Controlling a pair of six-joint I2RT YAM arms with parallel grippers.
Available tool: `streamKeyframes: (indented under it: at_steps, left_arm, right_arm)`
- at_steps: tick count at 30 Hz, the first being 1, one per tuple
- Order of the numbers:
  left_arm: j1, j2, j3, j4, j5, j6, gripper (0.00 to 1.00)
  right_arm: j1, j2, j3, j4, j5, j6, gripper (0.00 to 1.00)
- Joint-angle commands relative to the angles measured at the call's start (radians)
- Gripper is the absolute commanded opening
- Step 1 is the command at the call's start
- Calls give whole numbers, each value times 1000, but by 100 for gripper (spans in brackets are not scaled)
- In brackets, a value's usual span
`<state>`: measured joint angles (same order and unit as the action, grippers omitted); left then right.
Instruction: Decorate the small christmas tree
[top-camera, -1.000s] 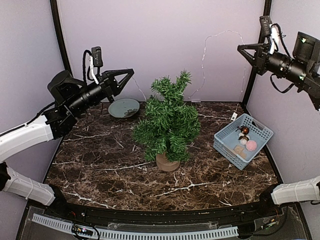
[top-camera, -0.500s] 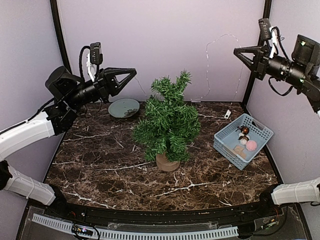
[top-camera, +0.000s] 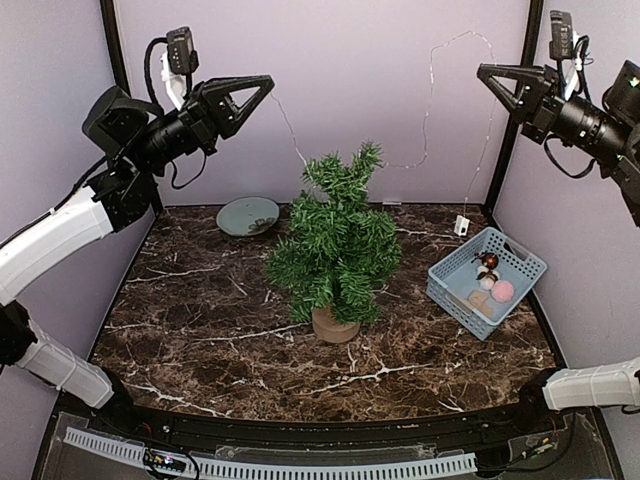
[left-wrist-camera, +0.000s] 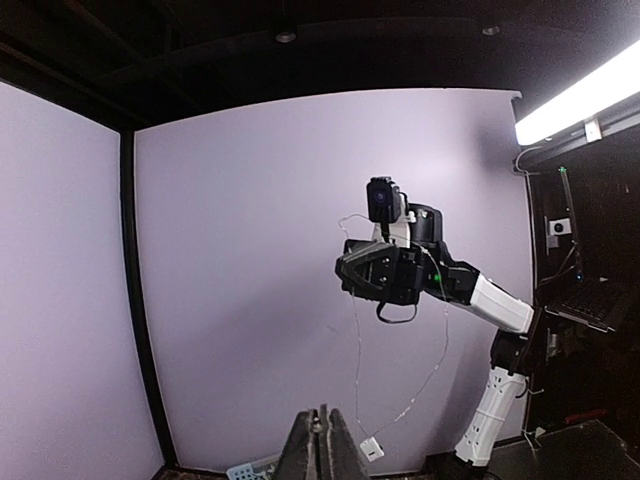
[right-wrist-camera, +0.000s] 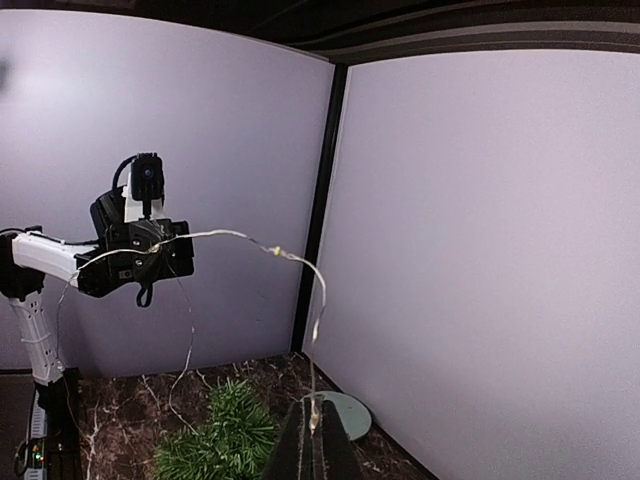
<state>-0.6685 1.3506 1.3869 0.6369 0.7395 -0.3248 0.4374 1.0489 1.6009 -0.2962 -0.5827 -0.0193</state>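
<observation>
The small christmas tree (top-camera: 335, 245) stands mid-table on its round wooden stump (top-camera: 333, 325); its top also shows in the right wrist view (right-wrist-camera: 225, 440). A thin wire light string (top-camera: 430, 100) is stretched high between both grippers, sagging in front of the tree. A small white box (top-camera: 461, 226) hangs from it near the basket. My left gripper (top-camera: 265, 85) is raised at upper left, shut on one part of the string (left-wrist-camera: 355, 350). My right gripper (top-camera: 483, 72) is raised at upper right, shut on another part of the string (right-wrist-camera: 275, 251).
A blue basket (top-camera: 520, 262) with several ornaments sits at the table's right side. A grey-green plate (top-camera: 247, 215) lies at the back left, behind the tree. Purple walls enclose the table on three sides.
Both arms have risen, the left one most, carrying the light string higher. The white box has swung slightly right near the basket.
</observation>
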Motion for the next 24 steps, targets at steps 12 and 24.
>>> streamKeyframes:
  at_steps: [12,24]
  left_arm:
    - [164,243,267,141,-220,-198,0]
    - [222,277,275,514,162,-469,0]
  right_arm:
    - [-35,104,56,382,176,132,0]
    - [-42,135,87,508,-236,227,0]
